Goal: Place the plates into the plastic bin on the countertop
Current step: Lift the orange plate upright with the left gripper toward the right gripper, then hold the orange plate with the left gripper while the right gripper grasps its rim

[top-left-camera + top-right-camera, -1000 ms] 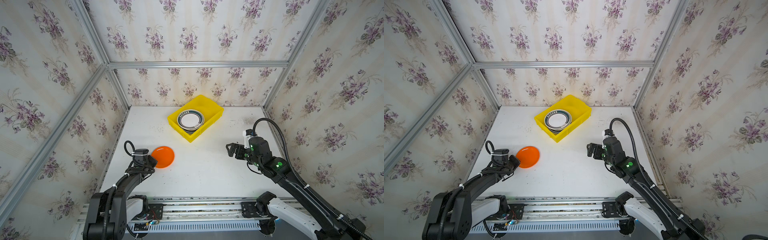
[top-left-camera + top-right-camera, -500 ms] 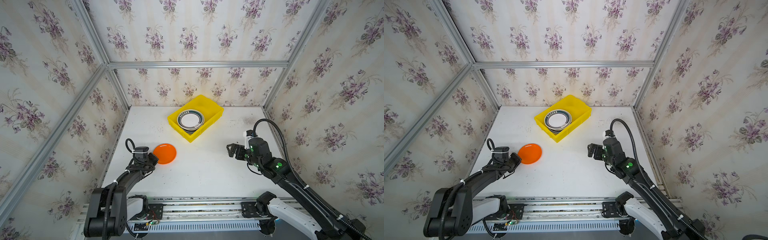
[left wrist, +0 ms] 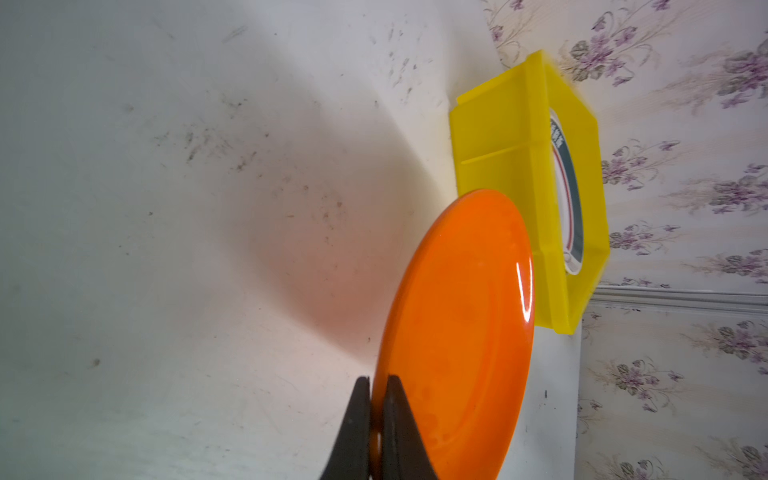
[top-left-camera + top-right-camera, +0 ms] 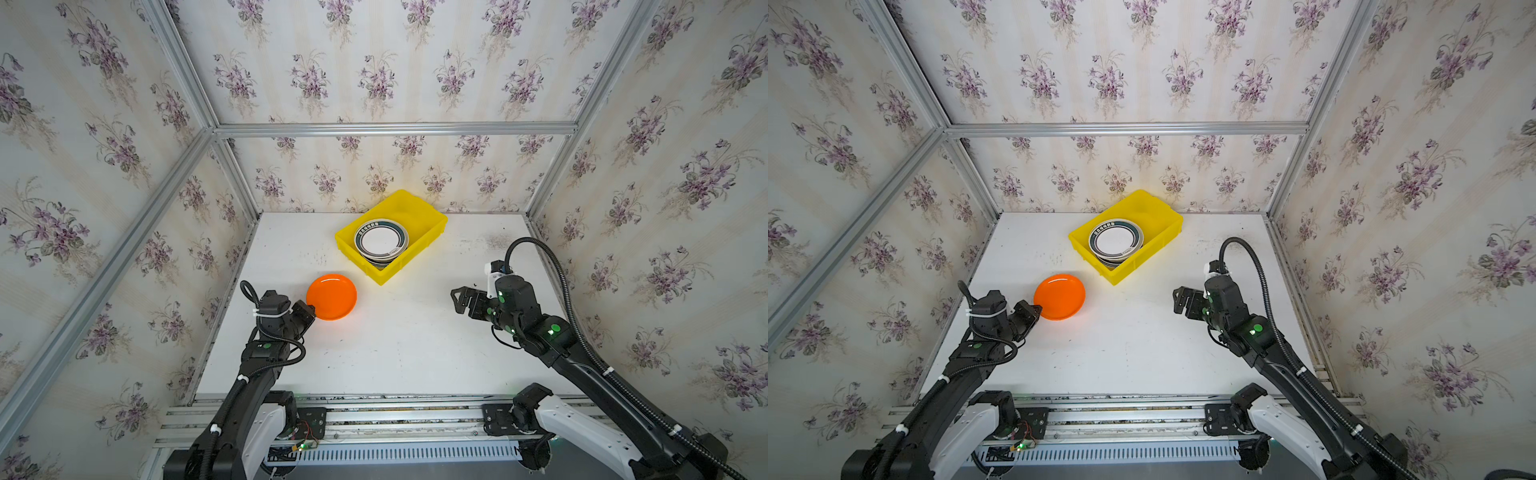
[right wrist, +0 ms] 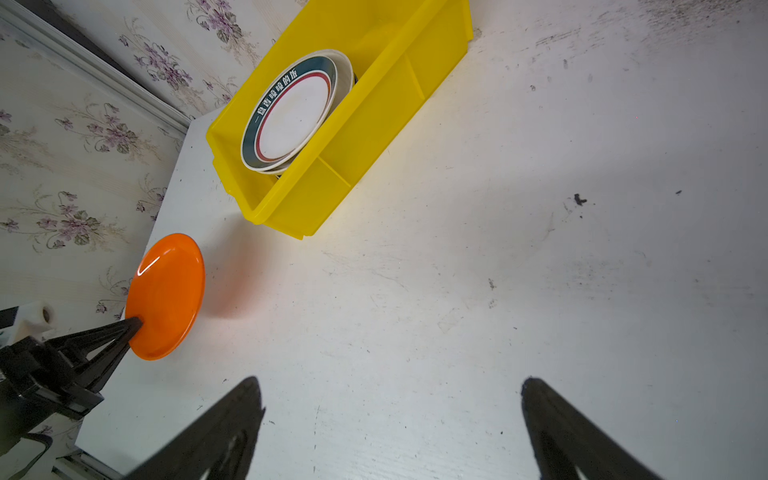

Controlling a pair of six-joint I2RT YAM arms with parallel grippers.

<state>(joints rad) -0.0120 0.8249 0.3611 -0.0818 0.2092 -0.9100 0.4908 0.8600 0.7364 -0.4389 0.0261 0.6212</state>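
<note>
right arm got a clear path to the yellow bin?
Probably yes: only countertop lies between the open right hand and the yellow bin; the orange plate sits off to the side.

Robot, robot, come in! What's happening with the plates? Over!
Left claw shut on orange plate rim. Right claw open, empty. Other plates stacked in yellow bin. Nothing between plate and bin.

2 top views: high above the near rail (image 4: 395,411), tilted down toward the back wall (image 4: 374,174), wide enough for the whole countertop (image 4: 415,353). Left wrist cam: low, rolled sideways, right up against the orange plate (image 4: 331,296), looking along the surface. Right wrist cam: higher, angled down. All 4 share the plastic bin (image 4: 411,250) and that plate.
</note>
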